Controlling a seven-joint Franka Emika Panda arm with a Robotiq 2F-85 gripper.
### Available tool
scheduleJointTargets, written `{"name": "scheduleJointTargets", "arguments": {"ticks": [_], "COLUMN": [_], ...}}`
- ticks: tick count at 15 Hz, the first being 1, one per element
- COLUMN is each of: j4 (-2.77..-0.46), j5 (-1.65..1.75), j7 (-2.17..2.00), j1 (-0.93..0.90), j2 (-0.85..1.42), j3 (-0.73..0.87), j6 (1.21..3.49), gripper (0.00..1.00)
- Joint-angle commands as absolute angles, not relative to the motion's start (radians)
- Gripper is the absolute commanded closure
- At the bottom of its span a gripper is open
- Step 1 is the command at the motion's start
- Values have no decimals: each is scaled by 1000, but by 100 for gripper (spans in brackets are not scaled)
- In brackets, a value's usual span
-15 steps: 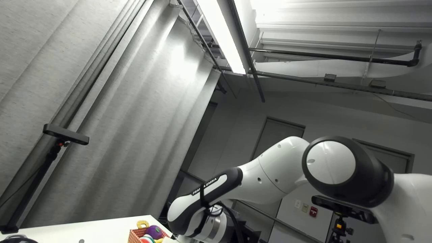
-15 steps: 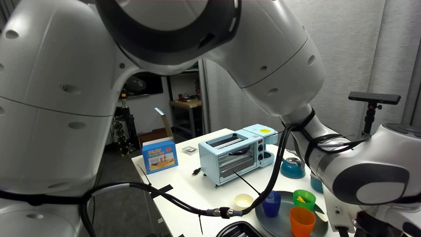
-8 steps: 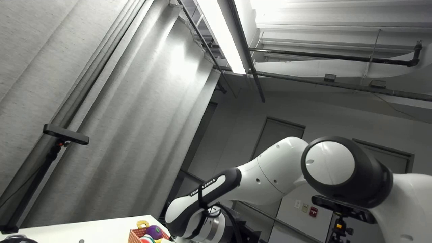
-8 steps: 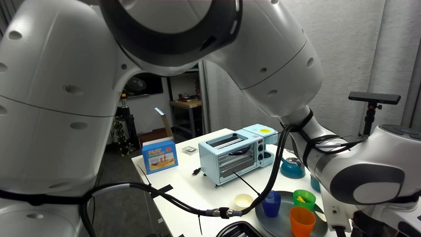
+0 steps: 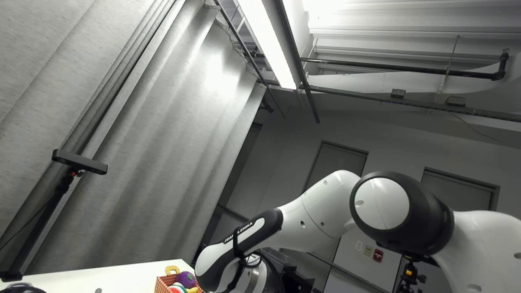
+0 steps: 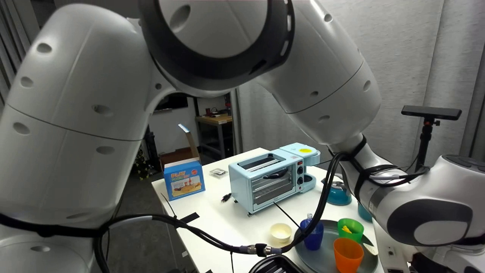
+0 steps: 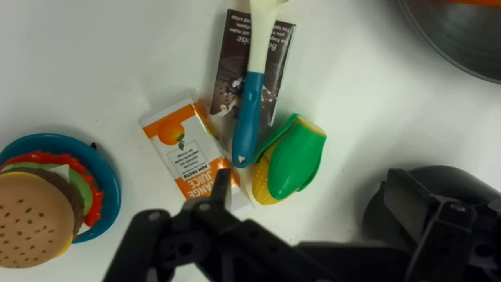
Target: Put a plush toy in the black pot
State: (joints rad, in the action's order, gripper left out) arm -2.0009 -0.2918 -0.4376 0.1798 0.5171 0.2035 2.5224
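My gripper (image 7: 313,182) is open and empty in the wrist view, above the white table. A toy corn (image 7: 295,160) with a shiny green husk lies below, between the fingertips. A dark rounded thing that looks like the black pot (image 7: 462,176) stands at the right, partly hidden behind the right finger. In an exterior view a red checked basket (image 5: 162,283) holds a purple ball toy (image 5: 186,279), a melon-slice toy (image 5: 178,288) and something yellow. I cannot tell which toy is plush. The gripper's fingers are out of sight in both exterior views.
A juice carton (image 7: 188,149), dark chocolate box (image 7: 231,64), blue-handled utensil (image 7: 250,105) and burger (image 7: 33,219) on a teal dish (image 7: 111,192) lie around. A toaster oven (image 6: 261,185), grey plate (image 6: 326,258) with cups, and black tray (image 6: 278,265) stand on the table.
The arm has shifted left and slightly down in an exterior view, and right and down in an exterior view from elsewhere. The table objects look unmoved.
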Motion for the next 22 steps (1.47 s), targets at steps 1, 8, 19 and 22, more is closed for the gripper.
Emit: {"name": "scheduleJointTargets", "arguments": {"ticks": [1,8,19,22], "j4": [-1903,-1790,-1757,-1758], "j5": [-266,-273,-306,-306], "j7": [-480,-496,-522,-524], "j1": [172,180,199,203], "j2": [582,669,726,725], "j3": [221,219,212,213], "j6": [2451,2371,2364,2365], "gripper": [0,0,0,0]}}
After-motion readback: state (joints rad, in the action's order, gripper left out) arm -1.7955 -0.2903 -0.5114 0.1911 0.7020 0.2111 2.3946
